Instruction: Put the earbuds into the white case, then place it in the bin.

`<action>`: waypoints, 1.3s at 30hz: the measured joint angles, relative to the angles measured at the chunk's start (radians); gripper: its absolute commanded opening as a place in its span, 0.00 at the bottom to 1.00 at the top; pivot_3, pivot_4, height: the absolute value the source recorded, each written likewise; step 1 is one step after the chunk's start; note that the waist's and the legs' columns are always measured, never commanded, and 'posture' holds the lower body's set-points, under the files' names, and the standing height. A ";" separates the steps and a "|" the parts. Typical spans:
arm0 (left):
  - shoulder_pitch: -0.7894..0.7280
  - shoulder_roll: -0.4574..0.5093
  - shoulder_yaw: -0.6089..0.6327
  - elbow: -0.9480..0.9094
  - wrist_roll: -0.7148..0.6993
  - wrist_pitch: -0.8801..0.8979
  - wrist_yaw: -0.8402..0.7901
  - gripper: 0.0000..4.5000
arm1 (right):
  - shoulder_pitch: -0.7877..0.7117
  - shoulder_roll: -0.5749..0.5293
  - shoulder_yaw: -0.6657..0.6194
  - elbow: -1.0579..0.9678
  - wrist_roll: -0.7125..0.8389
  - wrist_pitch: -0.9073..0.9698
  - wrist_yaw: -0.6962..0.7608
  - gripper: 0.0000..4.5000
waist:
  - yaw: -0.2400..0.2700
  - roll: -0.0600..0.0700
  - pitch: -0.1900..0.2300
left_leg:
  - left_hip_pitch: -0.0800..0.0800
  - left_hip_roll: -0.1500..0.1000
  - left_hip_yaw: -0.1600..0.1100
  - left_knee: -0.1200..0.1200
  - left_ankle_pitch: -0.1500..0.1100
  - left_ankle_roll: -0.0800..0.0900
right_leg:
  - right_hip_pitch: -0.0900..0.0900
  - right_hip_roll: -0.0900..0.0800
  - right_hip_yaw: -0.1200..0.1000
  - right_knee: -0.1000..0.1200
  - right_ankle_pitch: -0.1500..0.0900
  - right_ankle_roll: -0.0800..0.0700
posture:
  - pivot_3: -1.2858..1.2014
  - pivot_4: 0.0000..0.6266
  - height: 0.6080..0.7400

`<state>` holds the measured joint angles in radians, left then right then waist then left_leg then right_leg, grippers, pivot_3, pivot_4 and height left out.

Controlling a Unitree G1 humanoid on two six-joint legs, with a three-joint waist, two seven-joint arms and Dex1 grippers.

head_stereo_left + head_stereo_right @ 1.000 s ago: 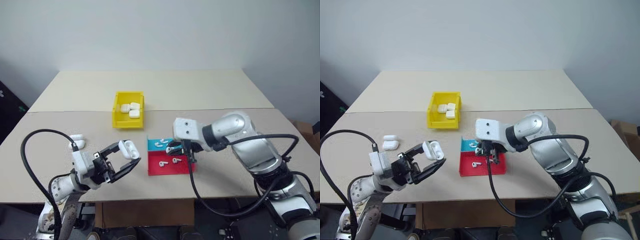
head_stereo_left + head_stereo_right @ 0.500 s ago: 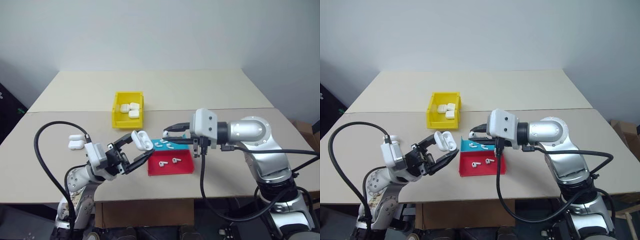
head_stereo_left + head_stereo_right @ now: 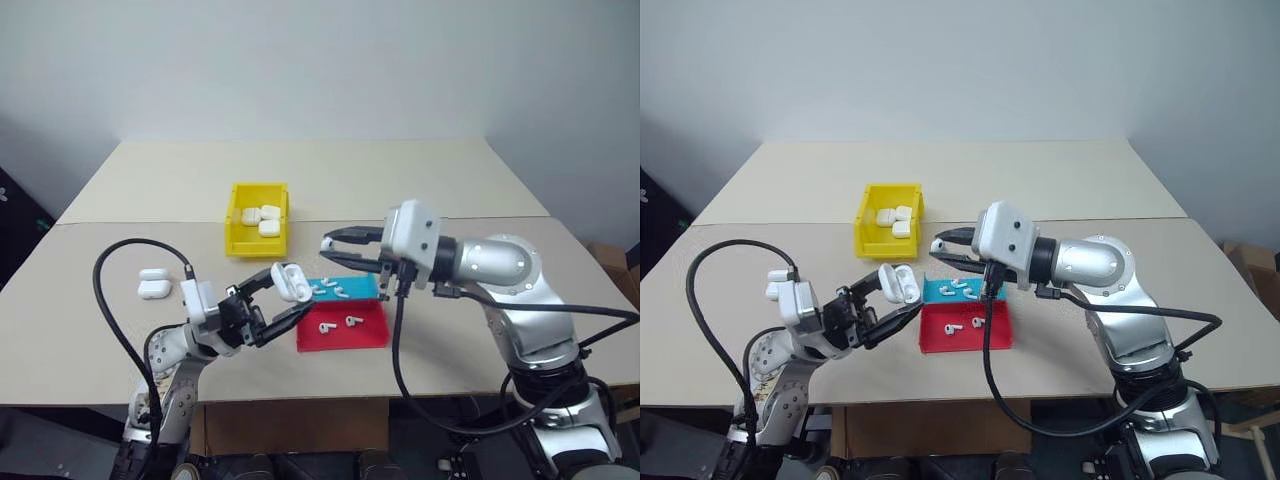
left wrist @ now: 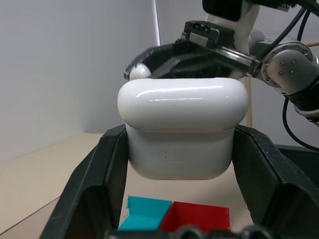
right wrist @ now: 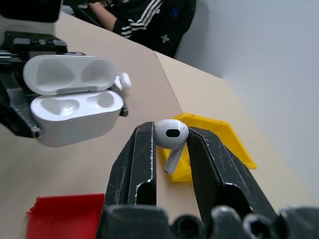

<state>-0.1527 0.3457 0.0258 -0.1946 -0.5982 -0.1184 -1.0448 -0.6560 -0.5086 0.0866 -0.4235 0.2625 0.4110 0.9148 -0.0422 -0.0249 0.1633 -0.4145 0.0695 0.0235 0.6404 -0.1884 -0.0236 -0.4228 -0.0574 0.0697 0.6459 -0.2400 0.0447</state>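
white plastic case (image 3: 291, 281) sits pinched in my left gripper (image 3: 275, 300), lid flipped up, both wells bare and facing my right arm. left jaws pressed tight on its sides. my right gripper (image 5: 169, 149) is clamped on one earbud (image 5: 171, 133), round head up between the fingers, stem hanging down. case lies just beyond and to the left of my right fingertips, near but apart, so the right arm does the closing move imo: stem axis has to line up w/ a well before it drops in. under both, the blue-and-red tray (image 3: 370, 333) w/ more earbuds. further back the yellow bin (image 3: 233, 238), already holding a few cases, well apart from both hands.
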 measured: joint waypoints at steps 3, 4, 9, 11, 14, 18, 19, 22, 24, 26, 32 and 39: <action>0.000 0.000 -0.001 0.000 0.000 0.012 -0.007 0.62 | 0.000 0.062 -0.058 0.000 0.099 0.007 -0.029 0.24 | -0.002 0.000 0.000 | 0.000 0.000 0.000 0.000 0.000 0.000 | 0.000 0.000 0.000 0.000 0.000 0.000 | 0.52 0.24 1.00; 0.000 0.001 -0.001 0.000 0.000 0.017 -0.007 0.62 | 0.000 0.077 -0.069 -0.001 0.134 0.008 -0.032 0.24 | -0.002 0.000 0.000 | 0.000 0.000 0.000 0.000 0.000 0.000 | 0.000 0.000 0.000 0.000 0.000 0.000 | 0.52 0.24 1.00; -0.004 0.006 0.001 0.000 -0.036 0.058 -0.019 0.62 | 0.086 0.149 -0.089 -0.033 0.265 -0.046 -0.005 0.24 | 0.002 0.000 0.000 | 0.000 0.000 -0.001 0.000 0.000 0.000 | 0.001 0.000 0.000 0.000 0.000 0.000 | 0.52 0.24 1.00; -0.004 0.018 0.003 0.000 -0.050 0.072 -0.032 0.62 | 0.134 0.173 -0.060 -0.030 0.263 -0.117 0.017 0.24 | 0.000 0.000 0.000 | 0.000 0.000 -0.001 0.000 0.000 0.000 | 0.001 0.000 0.000 0.000 0.000 0.001 | 0.52 0.24 1.00; -0.007 0.025 0.003 -0.001 -0.068 0.081 -0.050 0.62 | 0.143 0.187 -0.020 -0.006 0.239 -0.211 0.049 0.24 | -0.004 0.000 0.000 | 0.001 0.000 -0.001 0.000 0.000 0.000 | 0.001 0.000 0.000 0.000 -0.001 0.002 | 0.52 0.24 1.00; -0.008 0.039 0.003 -0.006 -0.069 0.100 -0.053 0.62 | 0.132 0.211 0.007 0.055 0.222 -0.281 0.068 0.24 | -0.003 0.000 0.000 | 0.001 0.000 -0.001 0.000 0.000 0.000 | 0.001 0.001 0.000 0.000 -0.001 0.002 | 0.52 0.24 1.00; -0.008 0.040 0.003 -0.006 -0.069 0.100 -0.060 0.62 | 0.128 0.214 0.017 0.071 0.219 -0.296 0.072 0.24 | -0.003 0.000 0.000 | 0.001 0.000 -0.001 0.000 0.000 0.000 | 0.001 0.001 0.000 0.000 -0.001 0.002 | 0.52 0.24 1.00; -0.007 0.041 0.002 -0.007 -0.071 0.101 -0.072 0.62 | 0.120 0.215 0.037 0.106 0.193 -0.330 0.088 0.24 | 0.000 0.000 0.000 | 0.000 0.000 -0.001 0.000 0.000 0.000 | 0.001 0.001 0.000 0.000 -0.001 0.001 | 0.52 0.24 1.00; -0.007 0.041 0.003 -0.008 -0.073 0.101 -0.078 0.62 | 0.119 0.212 0.057 0.129 0.181 -0.347 0.095 0.24 | 0.000 0.000 0.000 | 0.000 0.000 -0.001 0.000 0.000 0.000 | 0.001 0.001 0.000 0.000 -0.001 0.001 | 0.52 0.24 1.00; -0.007 0.040 0.003 -0.009 -0.074 0.101 -0.086 0.62 | 0.119 0.210 0.065 0.142 0.171 -0.355 0.106 0.24 | 0.000 0.000 0.000 | 0.000 0.000 -0.001 0.000 0.000 0.000 | 0.001 0.001 0.000 0.000 -0.001 0.001 | 0.52 0.24 1.00; -0.005 0.042 -0.002 -0.024 -0.074 0.110 -0.095 0.62 | 0.118 0.191 0.097 0.182 0.139 -0.389 0.136 0.24 | 0.000 0.000 0.000 | 0.000 0.000 -0.001 0.000 0.000 0.000 | 0.001 0.001 0.000 0.000 -0.001 0.001 | 0.52 0.24 1.00; 0.002 0.042 -0.007 -0.030 -0.072 0.112 -0.096 0.62 | 0.118 0.173 0.101 0.187 0.130 -0.403 0.153 0.24 | -0.001 0.000 0.000 | 0.001 0.000 -0.001 0.000 0.000 0.000 | 0.001 0.001 0.000 0.000 -0.001 0.001 | 0.52 0.24 1.00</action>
<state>-0.1502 0.3877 0.0184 -0.2249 -0.6704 -0.0060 -1.1410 -0.5376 -0.3358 0.1876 -0.2364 0.3926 0.0078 1.0677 -0.0431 -0.0249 0.1633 -0.4140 0.0698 0.0225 0.6404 -0.1885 -0.0234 -0.4222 -0.0566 0.0695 0.6460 -0.2407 0.0461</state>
